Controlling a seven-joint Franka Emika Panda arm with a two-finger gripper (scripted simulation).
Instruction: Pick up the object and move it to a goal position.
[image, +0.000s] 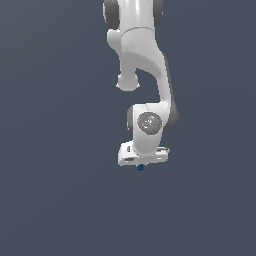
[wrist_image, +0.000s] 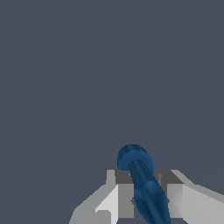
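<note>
plain slate-grey surface (image: 50, 200) fills both views. the dark blue, round-ended object (wrist_image: 142, 183) sits clamped between the white gripper (wrist_image: 144, 197) fingers, nearly closed.

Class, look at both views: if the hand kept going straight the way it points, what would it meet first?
Nothing shows ahead. The hand, shut on the blue object, faces only plain grey background in the wrist view, so the way looks free, though depth cannot be judged.
</note>
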